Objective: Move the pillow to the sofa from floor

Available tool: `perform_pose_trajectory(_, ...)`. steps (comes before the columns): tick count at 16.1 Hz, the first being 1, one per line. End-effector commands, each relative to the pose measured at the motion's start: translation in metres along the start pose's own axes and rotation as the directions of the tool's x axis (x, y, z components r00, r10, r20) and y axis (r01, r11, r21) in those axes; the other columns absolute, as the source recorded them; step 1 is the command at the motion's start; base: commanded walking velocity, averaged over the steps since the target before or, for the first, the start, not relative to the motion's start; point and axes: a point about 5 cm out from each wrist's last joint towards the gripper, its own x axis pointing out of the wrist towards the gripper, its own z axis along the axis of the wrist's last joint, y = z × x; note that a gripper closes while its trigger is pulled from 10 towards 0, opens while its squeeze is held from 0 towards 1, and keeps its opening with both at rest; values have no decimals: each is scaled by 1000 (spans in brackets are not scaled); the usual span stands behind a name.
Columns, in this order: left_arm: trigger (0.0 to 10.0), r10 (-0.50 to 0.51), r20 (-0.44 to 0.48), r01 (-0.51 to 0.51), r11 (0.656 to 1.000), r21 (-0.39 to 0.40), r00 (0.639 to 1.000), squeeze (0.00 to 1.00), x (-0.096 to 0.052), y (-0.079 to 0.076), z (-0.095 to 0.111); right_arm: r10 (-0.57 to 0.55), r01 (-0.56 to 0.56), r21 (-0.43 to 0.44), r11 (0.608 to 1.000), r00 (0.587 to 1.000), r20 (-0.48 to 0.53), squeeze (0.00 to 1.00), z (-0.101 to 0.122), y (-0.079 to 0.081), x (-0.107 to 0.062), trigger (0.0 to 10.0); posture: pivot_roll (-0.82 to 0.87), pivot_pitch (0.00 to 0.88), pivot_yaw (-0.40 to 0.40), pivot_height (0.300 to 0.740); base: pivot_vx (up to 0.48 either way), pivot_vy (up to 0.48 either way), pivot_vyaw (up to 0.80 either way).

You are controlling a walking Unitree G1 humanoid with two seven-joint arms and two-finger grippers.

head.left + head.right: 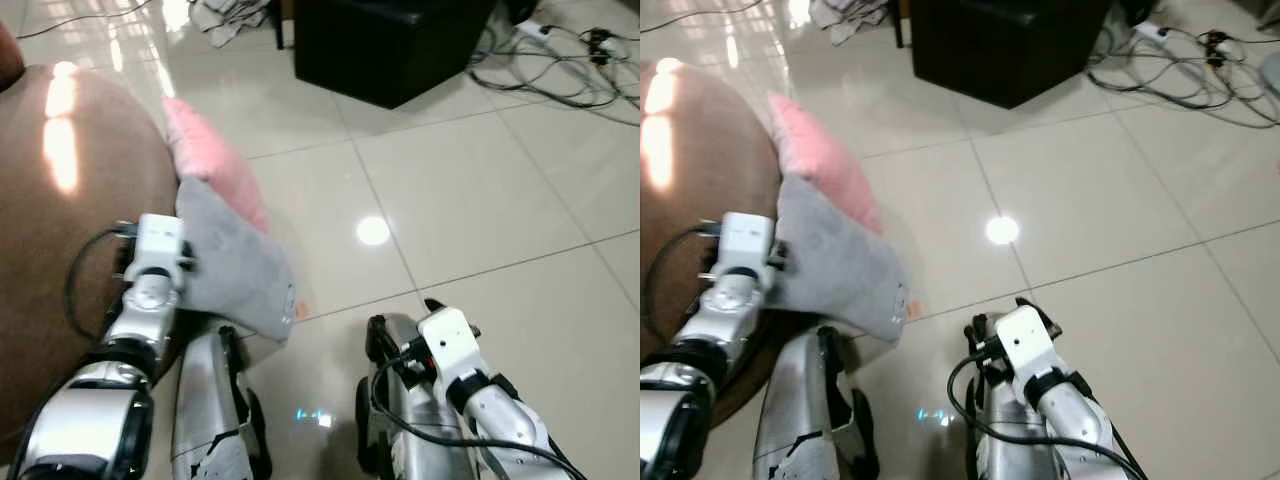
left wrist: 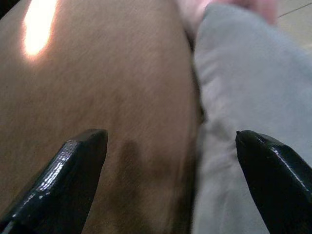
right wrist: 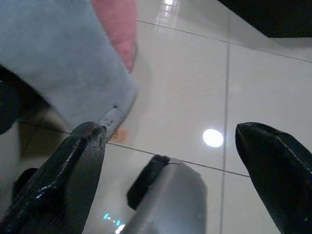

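1. The sofa [image 1: 70, 200] stood at the robot's left.
2. The pillow [image 1: 225, 240] lay against the sofa's edge, resting on the floor [image 1: 480, 200].
3. The left gripper [image 2: 170, 180] hung over the seam between sofa and pillow; the right gripper [image 3: 170, 180] hung over the floor, right of the pillow.
4. A cabinet [image 1: 385, 45] stood ahead, with cables [image 1: 560, 60] to its right.
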Motion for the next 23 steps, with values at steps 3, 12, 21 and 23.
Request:
perform_pose_trajectory(3,10000,-45,-37,46,999,14,998,0,-5,-10,-13,144,-144,7,990,990,-6,0,3,19,-8,10000,-204,343,-30,522,0,0,0)
perform_pose_trajectory(12,10000,-71,-122,80,994,72,990,0,-15,-17,-40,223,-223,-17,975,975,-22,0,19,15,-28,10000,-328,380,-123,522,0,0,0)
perform_pose_trajectory(21,0,-240,-167,240,971,-21,956,0,-18,-25,-46,274,-274,11,962,961,-25,0,22,14,-31,10000,-312,384,-129,522,0,0,0)
perform_pose_trajectory(23,0,-260,-157,258,965,-34,953,0,-18,-28,-43,274,-273,12,962,962,-26,0,22,13,-31,10000,-311,382,-127,522,0,0,0)
